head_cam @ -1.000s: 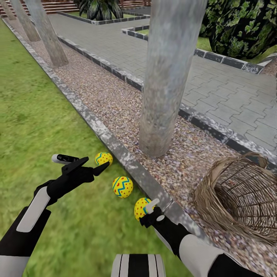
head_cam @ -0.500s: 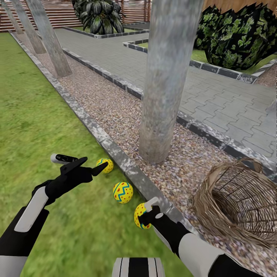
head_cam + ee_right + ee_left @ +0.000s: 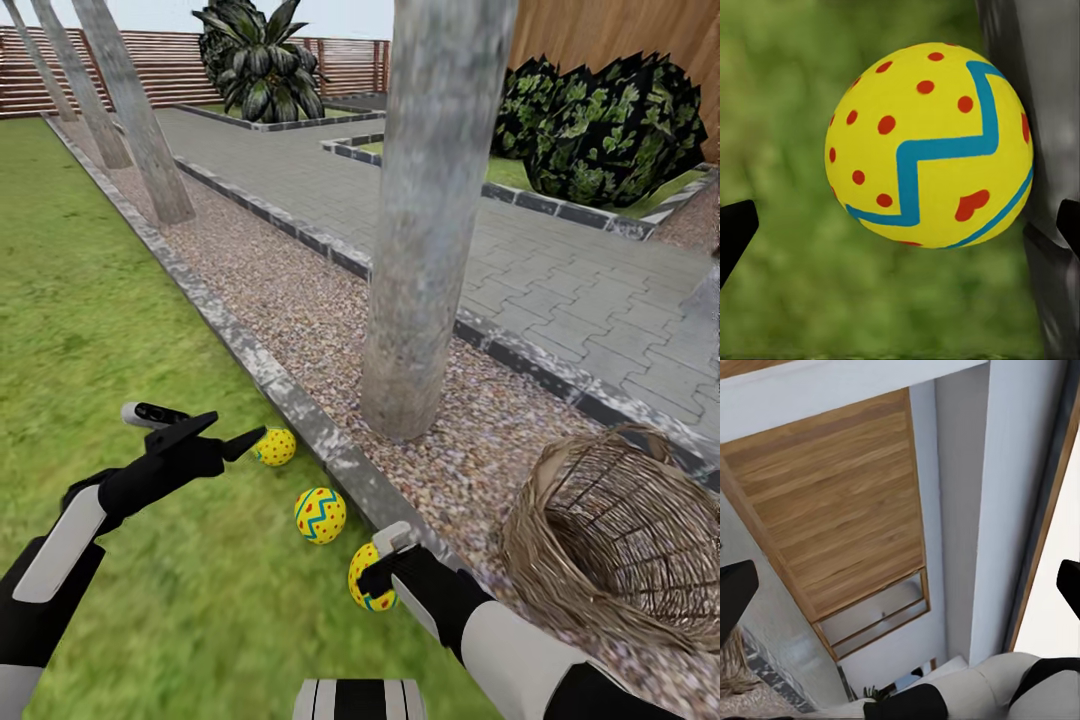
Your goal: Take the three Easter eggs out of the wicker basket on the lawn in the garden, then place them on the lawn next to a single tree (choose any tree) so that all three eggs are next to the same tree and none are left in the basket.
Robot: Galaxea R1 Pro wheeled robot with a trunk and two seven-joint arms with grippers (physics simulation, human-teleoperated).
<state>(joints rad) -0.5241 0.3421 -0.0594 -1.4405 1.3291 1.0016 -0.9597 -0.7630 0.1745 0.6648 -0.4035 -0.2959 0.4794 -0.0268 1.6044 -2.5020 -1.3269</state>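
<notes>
Between right end effector (image 3: pixel 900 225) tips: egg (image 3: pixel 928 145), apart.

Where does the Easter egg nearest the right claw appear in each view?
Head view: egg low centre, at the right claw, on the lawn.
Right wrist view: egg central and large.
Left wrist view: faces wooden planks instead.
Shared landmark: the lawn's green grass.

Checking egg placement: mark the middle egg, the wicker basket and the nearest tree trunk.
middle egg (image 3: pixel 320 515), head view, centre of its shell on the lawn.
wicker basket (image 3: pixel 560 480), head view, woven rim on its near left side.
nearest tree trunk (image 3: pixel 420 270), head view, mid-height of the grey bark.
</notes>
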